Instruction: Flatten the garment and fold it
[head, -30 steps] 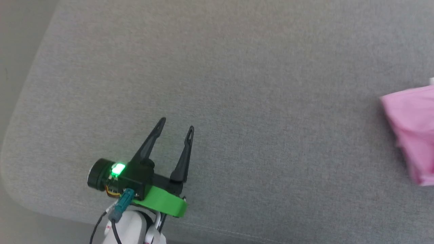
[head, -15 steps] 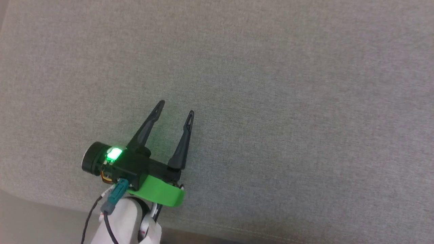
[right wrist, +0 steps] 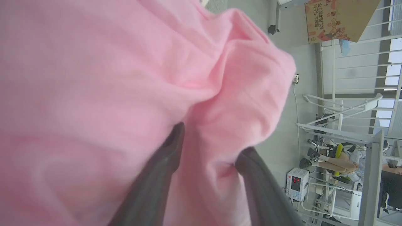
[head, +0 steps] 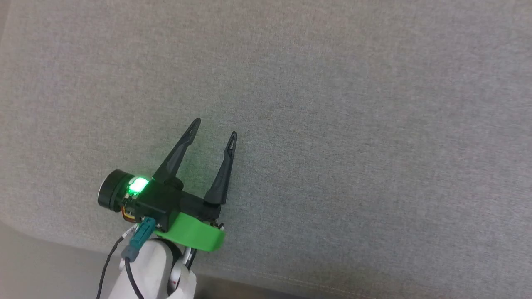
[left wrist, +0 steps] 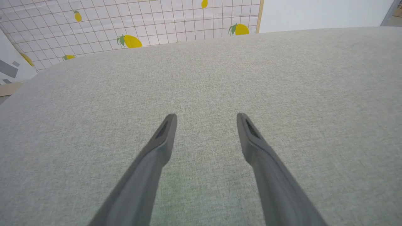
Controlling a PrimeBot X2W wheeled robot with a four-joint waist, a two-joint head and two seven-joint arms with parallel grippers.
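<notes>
Grey bench (head: 332, 104): nothing laid flat on the part in the head view. Garment (right wrist: 94, 78) is a creased pink bunch, left and centre of the right wrist view, apparently lifted clear. Right gripper (right wrist: 210, 138) has cloth wadded between its fingers; can't tell if it's clamped. Left gripper (head: 214, 127), lower left of the head view, is spread wide with nothing in it. Judgement: late stage, flattening and folding both done, garment carried off to the right.
</notes>
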